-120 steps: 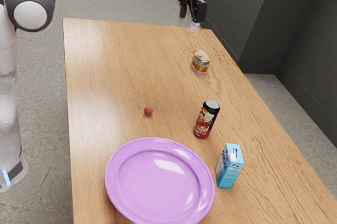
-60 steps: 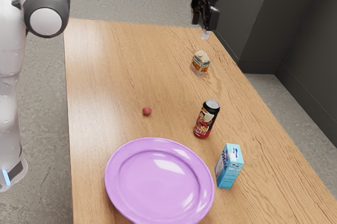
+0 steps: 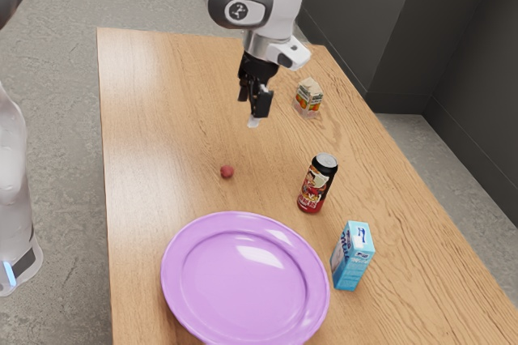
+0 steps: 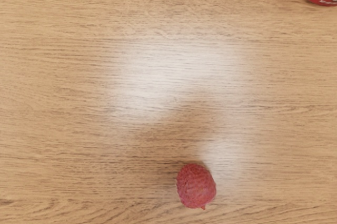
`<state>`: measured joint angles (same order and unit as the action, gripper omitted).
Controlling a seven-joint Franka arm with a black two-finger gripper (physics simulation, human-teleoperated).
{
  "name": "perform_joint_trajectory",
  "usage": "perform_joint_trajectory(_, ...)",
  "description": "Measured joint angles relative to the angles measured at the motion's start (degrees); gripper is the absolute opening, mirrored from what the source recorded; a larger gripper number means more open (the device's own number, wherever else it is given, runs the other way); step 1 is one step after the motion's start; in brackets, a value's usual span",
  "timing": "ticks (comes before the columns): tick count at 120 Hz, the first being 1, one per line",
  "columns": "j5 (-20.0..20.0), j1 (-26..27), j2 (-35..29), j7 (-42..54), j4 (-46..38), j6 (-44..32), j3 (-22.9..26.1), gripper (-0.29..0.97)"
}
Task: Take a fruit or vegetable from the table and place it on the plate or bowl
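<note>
The pincer [image 3: 253, 121] hangs above the wooden surface [image 3: 162, 118]; whether it is released or clenched cannot be told. The small red fruit [image 3: 227, 171] [image 4: 196, 185] lies on the surface, apart from the pincer, between it and the purple plate [image 3: 167, 274]. A red can [image 3: 317, 184] stands to the exterior view's right of the fruit.

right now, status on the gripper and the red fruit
Gripper above the table, holding nothing. Bumpy red fruit untouched on the table, between gripper and purple plate. Soda can off to the exterior view's right, not in the way.
</note>
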<state>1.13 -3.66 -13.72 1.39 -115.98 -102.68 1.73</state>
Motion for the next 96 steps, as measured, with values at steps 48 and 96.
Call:
perform_joint_trajectory(48,-0.07,-0.11,-6.0,1.38,-12.55,-11.44,-0.43,0.68)
perform_joint_trajectory(96,-0.19,-0.06,-7.14,2.18,-19.78,-16.28,0.02,0.68)
